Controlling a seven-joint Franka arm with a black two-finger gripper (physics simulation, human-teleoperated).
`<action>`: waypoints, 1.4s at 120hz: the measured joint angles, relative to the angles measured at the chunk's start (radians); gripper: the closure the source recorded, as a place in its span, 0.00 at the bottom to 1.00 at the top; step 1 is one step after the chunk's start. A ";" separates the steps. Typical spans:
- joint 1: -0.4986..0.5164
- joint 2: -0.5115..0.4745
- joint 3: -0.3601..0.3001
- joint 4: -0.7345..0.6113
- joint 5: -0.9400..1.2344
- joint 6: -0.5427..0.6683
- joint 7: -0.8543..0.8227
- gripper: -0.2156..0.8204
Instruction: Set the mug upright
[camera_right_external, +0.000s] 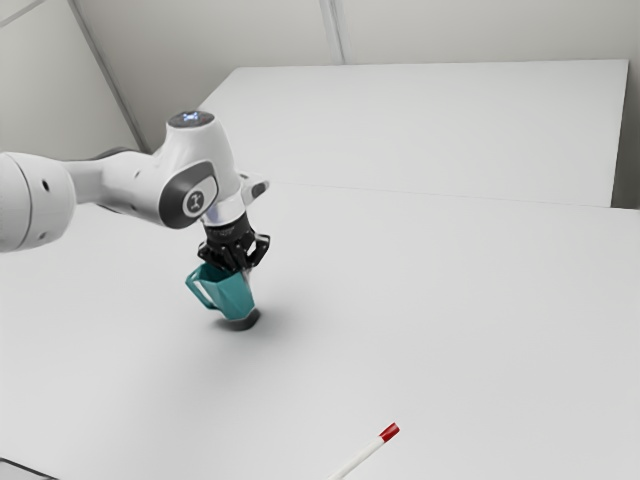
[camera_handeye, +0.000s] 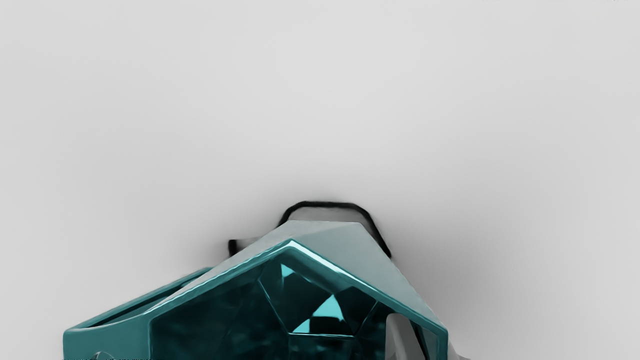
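Mug (camera_right_external: 229, 294) under claw (camera_right_external: 247, 271); marker (camera_right_external: 362, 459) on table (camera_right_external: 470, 330), before mug, toward exterior view's right.

The tabletop (camera_right_external: 470, 320) is plain, smooth and pale grey-white, with a thin line running across it and a narrower stretch beyond. Near the edge of the exterior view closest to the camera lies a thin white stick (camera_right_external: 355, 464) with a red end (camera_right_external: 389, 433), set at a slant. In the near corner at the exterior view's left is part of something with a dark outline (camera_right_external: 28, 469), too little of it to name. A dark patch (camera_right_external: 240, 324) sits under the tilted teal mug (camera_right_external: 231, 293); whether the mug touches the tabletop I cannot tell
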 joint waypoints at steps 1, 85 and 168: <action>0.000 0.002 0.000 0.000 0.000 0.001 -0.003 0.96; -0.012 0.032 -0.018 0.001 0.002 0.038 -0.128 0.45; -0.055 -0.071 -0.018 0.299 0.003 -0.206 0.024 0.22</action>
